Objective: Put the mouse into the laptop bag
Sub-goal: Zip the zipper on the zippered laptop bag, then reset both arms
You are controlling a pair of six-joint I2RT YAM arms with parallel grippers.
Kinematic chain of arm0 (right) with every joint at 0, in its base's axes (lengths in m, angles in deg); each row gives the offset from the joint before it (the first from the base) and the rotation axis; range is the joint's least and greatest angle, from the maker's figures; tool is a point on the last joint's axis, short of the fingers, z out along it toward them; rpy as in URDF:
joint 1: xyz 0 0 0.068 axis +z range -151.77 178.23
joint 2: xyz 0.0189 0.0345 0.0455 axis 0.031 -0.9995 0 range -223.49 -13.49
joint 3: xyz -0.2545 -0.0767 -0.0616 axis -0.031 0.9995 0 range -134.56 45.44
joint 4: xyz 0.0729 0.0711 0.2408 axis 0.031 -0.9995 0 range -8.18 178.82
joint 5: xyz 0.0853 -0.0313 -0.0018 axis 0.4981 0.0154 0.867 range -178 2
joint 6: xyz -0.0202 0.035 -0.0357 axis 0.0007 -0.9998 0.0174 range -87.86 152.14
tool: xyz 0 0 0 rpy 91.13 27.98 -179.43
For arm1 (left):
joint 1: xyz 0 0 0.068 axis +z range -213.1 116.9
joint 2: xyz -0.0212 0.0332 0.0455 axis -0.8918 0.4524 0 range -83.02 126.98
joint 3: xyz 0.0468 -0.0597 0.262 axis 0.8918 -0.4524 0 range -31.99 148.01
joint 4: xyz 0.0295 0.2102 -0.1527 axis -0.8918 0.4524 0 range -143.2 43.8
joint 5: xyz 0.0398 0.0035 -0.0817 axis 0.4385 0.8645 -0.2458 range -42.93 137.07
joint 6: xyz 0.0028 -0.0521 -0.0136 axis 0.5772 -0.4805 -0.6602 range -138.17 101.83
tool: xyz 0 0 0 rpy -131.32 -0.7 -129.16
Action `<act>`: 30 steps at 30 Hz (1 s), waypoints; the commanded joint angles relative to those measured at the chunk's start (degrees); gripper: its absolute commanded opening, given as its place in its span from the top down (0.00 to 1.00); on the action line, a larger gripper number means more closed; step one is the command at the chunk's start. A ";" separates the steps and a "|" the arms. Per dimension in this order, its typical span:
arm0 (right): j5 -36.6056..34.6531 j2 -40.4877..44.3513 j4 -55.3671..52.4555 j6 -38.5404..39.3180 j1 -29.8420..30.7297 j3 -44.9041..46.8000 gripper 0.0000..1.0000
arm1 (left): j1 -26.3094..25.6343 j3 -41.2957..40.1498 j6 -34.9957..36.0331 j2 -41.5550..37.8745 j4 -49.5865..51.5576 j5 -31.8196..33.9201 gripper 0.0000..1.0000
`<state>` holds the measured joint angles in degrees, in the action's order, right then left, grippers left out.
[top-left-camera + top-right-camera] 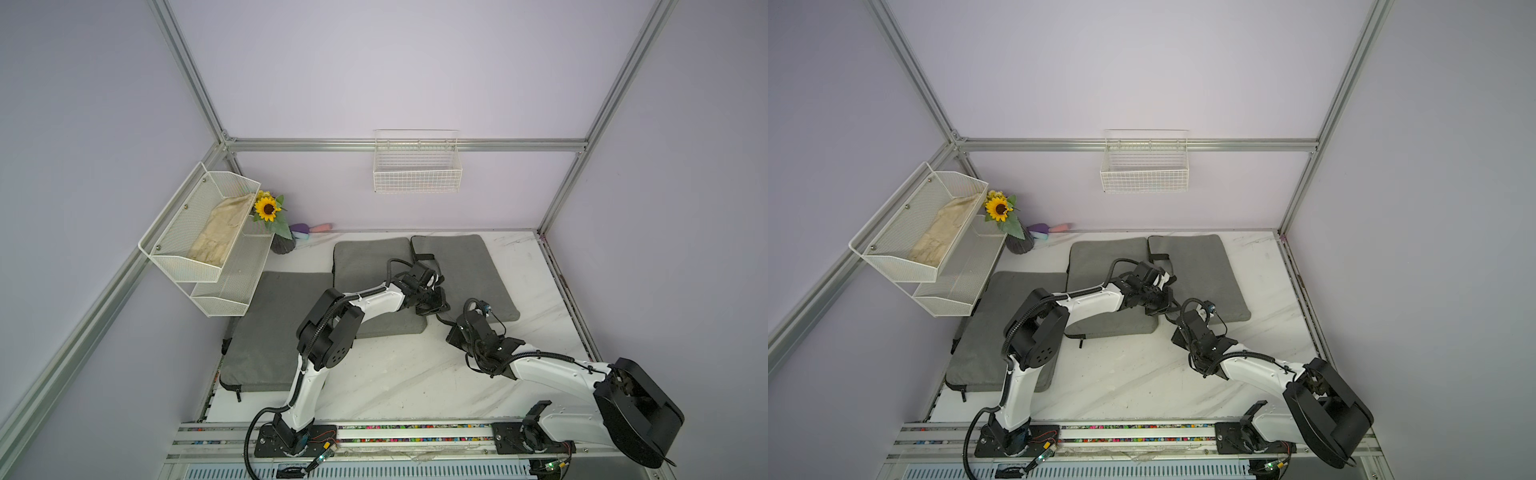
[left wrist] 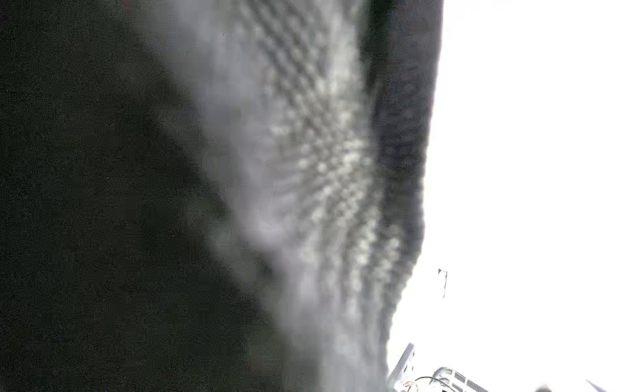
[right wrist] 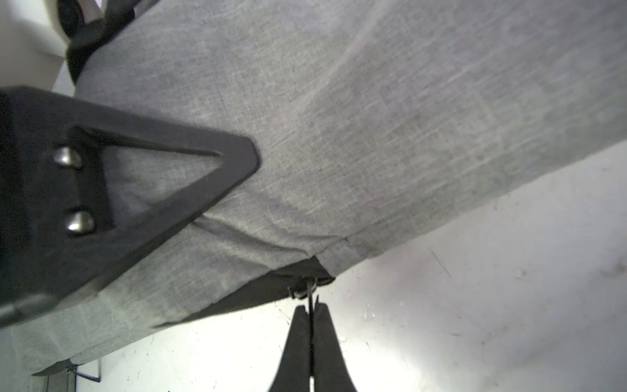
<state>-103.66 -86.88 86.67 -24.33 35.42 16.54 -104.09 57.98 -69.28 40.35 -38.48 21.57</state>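
On table (image 3: 475, 288), right hand (image 3: 310, 325) pinching zipper pull (image 3: 307, 288), grey laptop bag (image 3: 373, 118)

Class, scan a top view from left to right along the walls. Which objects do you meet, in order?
Mesh shelf → sunflower → pastel objects → wire basket.

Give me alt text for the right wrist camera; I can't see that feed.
The right gripper is shut on the zipper pull at a corner of the grey laptop bag, over the white table. The bag's fabric fills most of the frame, and the left gripper's finger, a black triangle, rests on it.
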 commanded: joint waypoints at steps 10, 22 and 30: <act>-3.01 7.05 -6.65 2.56 -1.42 0.62 0.21 | 3.40 13.99 4.82 6.13 3.71 3.44 0.06; -7.13 23.80 -15.07 10.69 -3.79 -12.45 0.03 | 8.08 -7.38 7.09 -27.44 9.10 27.23 0.00; -16.38 23.97 13.57 32.87 -3.79 -7.93 0.03 | 11.37 -30.32 7.75 -57.84 6.41 54.21 0.00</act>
<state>-116.18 -62.13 85.64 -5.44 31.96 5.13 -92.68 35.34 -62.09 -12.74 -32.01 60.50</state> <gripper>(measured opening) 0.971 0.997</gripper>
